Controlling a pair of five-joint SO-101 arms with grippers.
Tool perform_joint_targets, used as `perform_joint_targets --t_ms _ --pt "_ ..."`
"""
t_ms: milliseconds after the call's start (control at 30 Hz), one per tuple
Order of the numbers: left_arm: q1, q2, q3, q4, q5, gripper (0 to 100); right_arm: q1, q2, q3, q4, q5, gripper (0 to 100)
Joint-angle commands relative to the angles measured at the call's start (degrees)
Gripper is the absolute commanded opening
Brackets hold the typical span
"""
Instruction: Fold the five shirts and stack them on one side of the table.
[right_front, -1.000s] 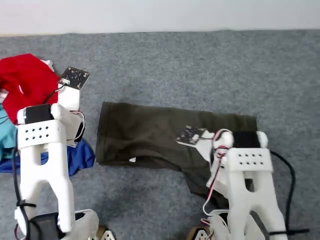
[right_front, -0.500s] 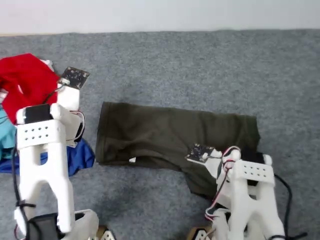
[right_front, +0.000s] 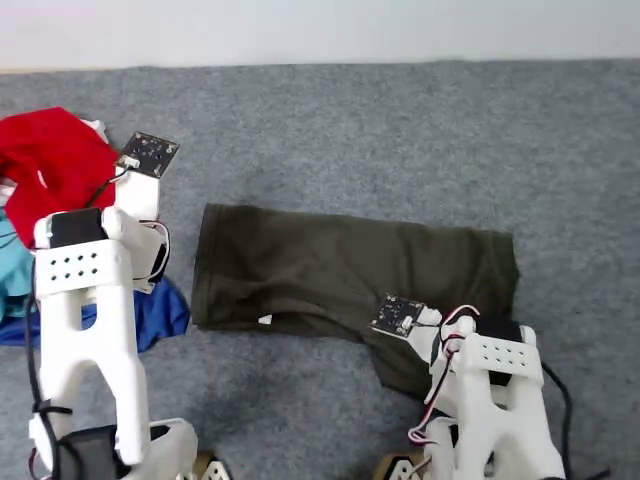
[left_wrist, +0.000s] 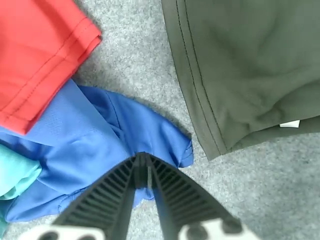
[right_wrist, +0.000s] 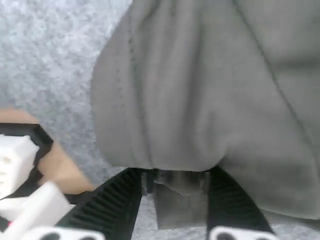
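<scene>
**Cloth, Felt and Plastic Around My Claws**

The olive shirt (right_front: 330, 265) is soft, matt cloth with stitched hems. The blue shirt (left_wrist: 100, 145) is a fine knit with a faint sheen, and the red shirt (left_wrist: 35, 50) is matt. The table cover (right_front: 400, 130) is rough, flecked grey felt. My left gripper (left_wrist: 142, 160) has matt black, ribbed plastic fingers (left_wrist: 115, 190).
</scene>
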Motion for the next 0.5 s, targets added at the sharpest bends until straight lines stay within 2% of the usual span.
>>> perform_joint_targets --t_ms 0,167,467 --pt "-0.18 -2.37 -0.4 -0.44 0.18 0 0.04 0.04 1.14 -1.01 0.53 9.5" --pt "-0.18 -2.37 -0.4 -0.79 0.18 0 0.13 0.04 0.44 -0.92 0.53 2.5" --pt "-0.09 -2.37 -0.66 -0.79 0.18 0 0.4 0.04 -13.45 4.88 0.26 1.2"
